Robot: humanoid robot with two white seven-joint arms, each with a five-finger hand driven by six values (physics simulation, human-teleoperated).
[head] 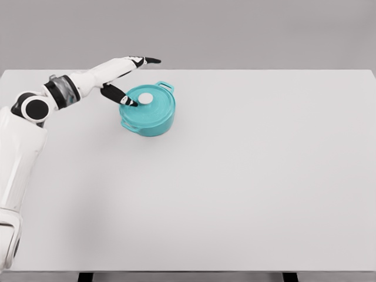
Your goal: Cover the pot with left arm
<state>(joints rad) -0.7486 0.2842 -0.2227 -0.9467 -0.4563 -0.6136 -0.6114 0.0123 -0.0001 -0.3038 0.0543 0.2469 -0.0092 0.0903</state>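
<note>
"What's the left hand point(126, 79) doing?"
"I see it spread, fingers straight, thumb tip point(130, 102) touching the lid point(144, 101)."
"And the pot point(148, 110)?"
"Left of centre on the surface point(247, 176), lid on."

a white table point(247, 188) carries one teal pot point(148, 117), lid point(144, 97) on.

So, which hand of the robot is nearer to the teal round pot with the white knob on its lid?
Left. The left hand is at the teal round pot, its thumb over the lid's left edge. The right hand is not visible.
</note>
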